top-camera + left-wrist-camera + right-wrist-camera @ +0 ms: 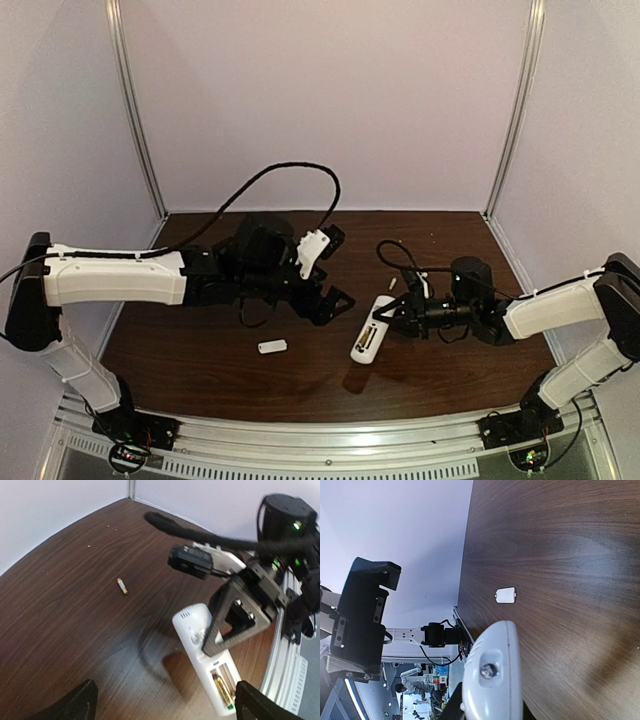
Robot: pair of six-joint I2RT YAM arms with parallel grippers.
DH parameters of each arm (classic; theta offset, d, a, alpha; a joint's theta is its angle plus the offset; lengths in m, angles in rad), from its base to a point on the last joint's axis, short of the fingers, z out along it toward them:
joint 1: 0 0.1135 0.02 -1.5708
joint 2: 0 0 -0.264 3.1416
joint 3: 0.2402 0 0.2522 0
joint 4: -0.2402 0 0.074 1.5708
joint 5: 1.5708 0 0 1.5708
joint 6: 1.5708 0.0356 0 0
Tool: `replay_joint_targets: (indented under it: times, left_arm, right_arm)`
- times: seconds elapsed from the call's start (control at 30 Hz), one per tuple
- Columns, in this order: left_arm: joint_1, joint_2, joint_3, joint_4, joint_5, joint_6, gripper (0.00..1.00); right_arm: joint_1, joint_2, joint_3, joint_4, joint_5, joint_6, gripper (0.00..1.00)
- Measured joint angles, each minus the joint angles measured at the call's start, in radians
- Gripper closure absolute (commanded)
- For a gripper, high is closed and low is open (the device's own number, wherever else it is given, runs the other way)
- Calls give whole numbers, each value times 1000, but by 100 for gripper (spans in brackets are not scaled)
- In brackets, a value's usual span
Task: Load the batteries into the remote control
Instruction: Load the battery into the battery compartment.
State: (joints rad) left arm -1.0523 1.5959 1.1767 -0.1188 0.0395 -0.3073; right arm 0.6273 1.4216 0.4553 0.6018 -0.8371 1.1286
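From above: clamped in the right jaws, right of the bench's (200, 370) middle, the remote control (369, 341); back side up, battery recess uncovered, a tan strip visible inside; long axis slanted, far end toward the right arm (560, 305). Just beyond that far end, flat on the wood, the loose battery (392, 283); apart from the remote. Left of the remote, nearer the front edge, the small white cover (272, 347); touching nothing. Left jaws parted, holding nothing, pointing at the remote from the left with a gap between; left arm (115, 275) stretched across the left half.

From the left wrist: both fingertips at the bottom corners, wide apart, nothing between. Ahead, the remote control (196, 630) gripped across its width by the right jaws, open battery recess facing the camera; dark shadow on the bench (60, 610) beside it, so apparently raised a little. One seated battery (223, 689) lying lengthwise in the recess near the lower end. Loose battery (122, 586) well off to the upper left, alone on the wood.

From the right wrist: rounded end of the remote control (492, 675) filling the lower middle, a small round emitter in its face; grip itself hidden behind it. Cover (505, 595) beyond, on the bench (560, 540); left jaws at the left edge, black, parted.
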Motion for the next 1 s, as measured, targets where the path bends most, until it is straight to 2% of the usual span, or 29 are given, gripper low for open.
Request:
replay_joint_targets:
  times: [0.1,0.23,0.5,0.7,1.0]
  left_arm:
    - [-2,-89,-104,11,72,101,3]
    - [-18,-164,-138,-11,145,306,11]
    - [-141,-141,-135,-69,212,677,42]
    - [-202,-50,-101,-122,209,808,50]
    - [-217,2,-48,-141,185,874,58]
  right_arm:
    - [0,3,1,6,-23,-5,99]
    - [0,5,21,-33,-67,-43,99]
    - [2,5,107,-174,-150,-163,99]
    - [12,21,130,-225,-180,-211,99]
    - [31,30,130,-246,-188,-217,99]
